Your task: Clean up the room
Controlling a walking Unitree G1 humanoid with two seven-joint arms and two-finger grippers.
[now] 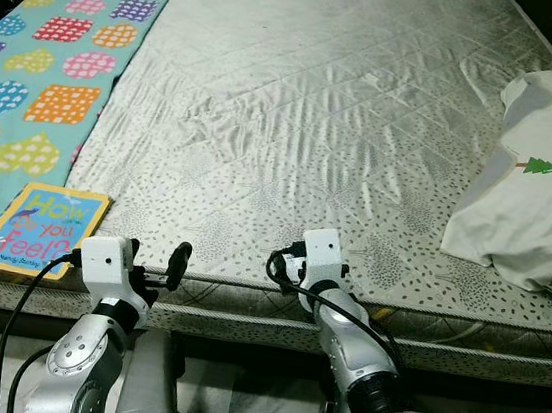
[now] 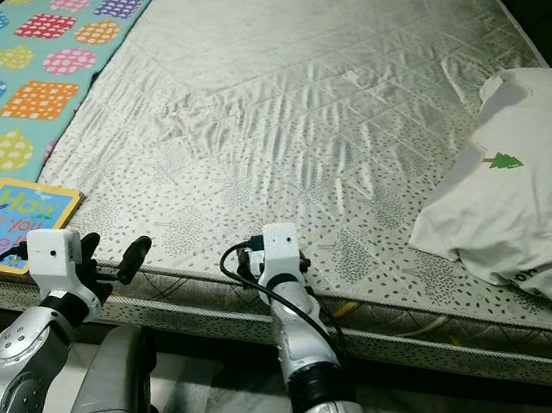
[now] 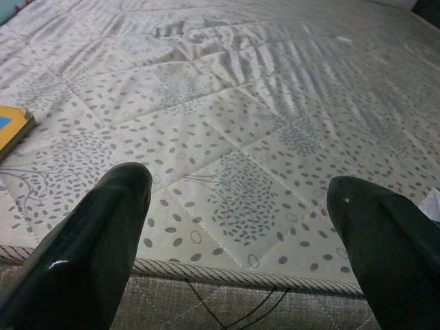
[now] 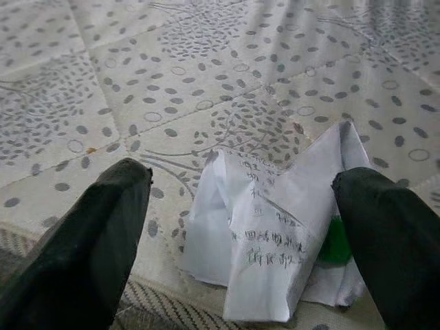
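Here the item to clear is a crumpled paper [image 4: 275,234], white with handwritten text and a green patch, lying on the mattress [image 1: 346,125] close to its near piped edge. In the right wrist view it sits directly between the two black fingers [image 4: 89,247] of the right gripper [image 4: 240,240], which stand wide apart, one on each side. Neither finger visibly touches the paper, and nothing is held.

Judged procedure for the step in hand, a pickup of the paper:
1. Lower the right gripper until both fingertips bracket the bulk of the paper, not just its thin edge.
2. Keep the tips just clear of the quilted fabric so they do not pinch it along with the paper.
3. Close across the thickest folded part; a loose sheet is likely to slip or tear if caught by a corner.
4. Lift straight up, away from the mattress edge.

The left gripper [image 1: 162,271] hovers at the same near edge, to the left of the right arm. Its fingers [image 3: 103,234] are also spread wide and empty, over bare mattress. A picture book [image 1: 39,230] lies near it on the patterned blanket [image 1: 52,58]. A white pillow [image 1: 535,188] rests at the far right.
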